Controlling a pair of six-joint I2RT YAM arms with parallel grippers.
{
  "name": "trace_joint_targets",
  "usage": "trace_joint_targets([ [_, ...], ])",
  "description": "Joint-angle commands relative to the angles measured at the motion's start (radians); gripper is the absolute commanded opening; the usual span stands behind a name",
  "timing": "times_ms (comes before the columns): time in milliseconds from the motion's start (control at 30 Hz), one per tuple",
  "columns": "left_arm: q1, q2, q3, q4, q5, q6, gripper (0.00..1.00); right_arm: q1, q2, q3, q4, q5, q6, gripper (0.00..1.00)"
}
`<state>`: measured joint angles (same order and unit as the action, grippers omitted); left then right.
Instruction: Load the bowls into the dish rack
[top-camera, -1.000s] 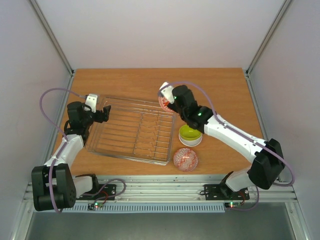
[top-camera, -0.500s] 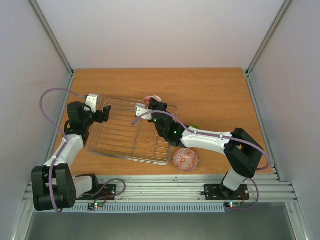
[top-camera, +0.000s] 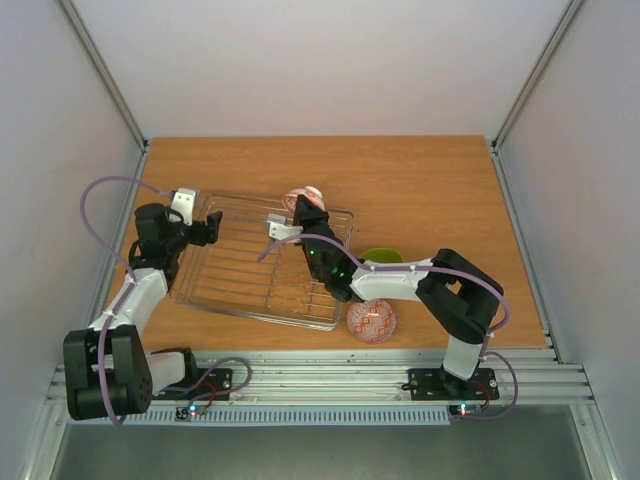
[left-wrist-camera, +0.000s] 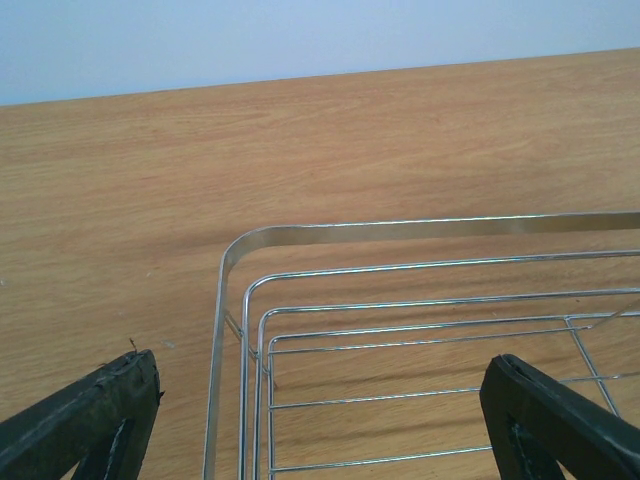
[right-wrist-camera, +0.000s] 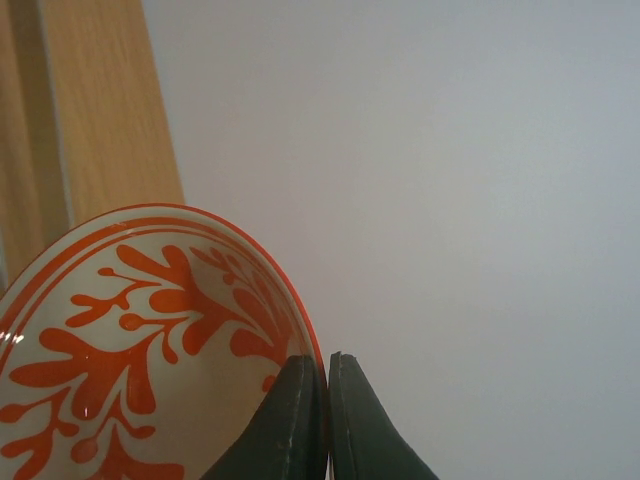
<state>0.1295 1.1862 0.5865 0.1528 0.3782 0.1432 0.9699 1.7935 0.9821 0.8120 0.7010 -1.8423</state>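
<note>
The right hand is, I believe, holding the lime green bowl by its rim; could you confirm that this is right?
Not quite. The right hand is shut on the rim of the white bowl with red pattern, not the lime green one, as the right wrist view shows. The lime green bowl sits on the table.

A wooden table (top-camera: 430, 180) stands enclosed by plain white walls (top-camera: 320, 60).

Soft, even light falls from above — shadows on the bench (top-camera: 430, 180) are faint. The overhead view is sharp. In the left wrist view the dish rack (left-wrist-camera: 400, 228) rim gleams, and the bottom corners go soft. The red-patterned bowl (right-wrist-camera: 130, 340) carries small glints — its close-up is slightly soft.
</note>
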Motion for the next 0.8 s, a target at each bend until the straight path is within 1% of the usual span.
trace_joint_targets([
  [0, 0.001, 0.013, -0.012, 0.038, 0.005, 0.008, 0.88, 0.008, 0.001, -0.033, 0.199, 0.024, -0.077, 0.01],
  [200, 0.001, 0.025, -0.008, 0.037, 0.007, 0.003, 0.88, 0.009, 0.003, -0.077, 0.257, 0.025, -0.093, 0.01],
  [400, 0.002, 0.021, -0.003, 0.025, 0.002, 0.002, 0.88, 0.013, 0.060, -0.093, 0.320, 0.015, -0.120, 0.01],
  [767, 0.004, 0.025, 0.000, 0.025, -0.002, 0.002, 0.89, 0.034, 0.186, -0.127, 0.547, 0.013, -0.237, 0.01],
])
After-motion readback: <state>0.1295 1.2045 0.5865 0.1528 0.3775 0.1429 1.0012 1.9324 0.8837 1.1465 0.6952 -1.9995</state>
